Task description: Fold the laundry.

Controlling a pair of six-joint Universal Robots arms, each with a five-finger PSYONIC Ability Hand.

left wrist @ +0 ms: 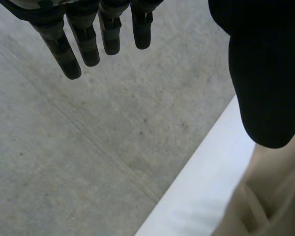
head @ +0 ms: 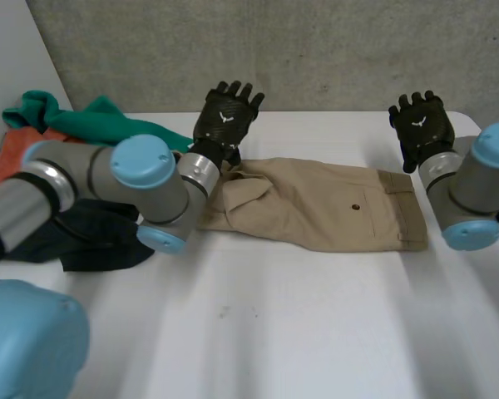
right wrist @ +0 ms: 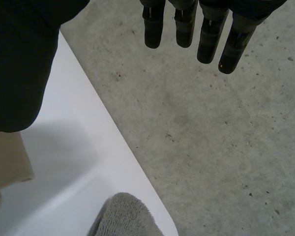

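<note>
The near part of the white table [head: 316, 332] is bare. Across its middle lies 1 pair of tan shorts [head: 316, 204], spread flat. The waistband is toward the right arm, the rumpled leg end is toward the left arm, and a small dark button shows on the seat. Beside the leg end, under the left forearm, sits a dark garment [head: 91, 241] in a loose heap.

The left hand [head: 226, 116] is over the far corner of the leg end. Its fingers [left wrist: 86, 42] are straight and released, grasping nothing, and the thumb is held apart over the tan cloth. The right hand [head: 422, 126] is just past the far corner of the waistband. Its fingers [right wrist: 206, 39] are likewise straight and slack, with nothing in them. Near this hand a grey cloth [right wrist: 123, 216] lies at the table's edge.

Farther off, at the left corner, a green garment [head: 108, 123] lies crumpled against an orange one [head: 12, 158]. A grey concrete floor shows beyond the table.
</note>
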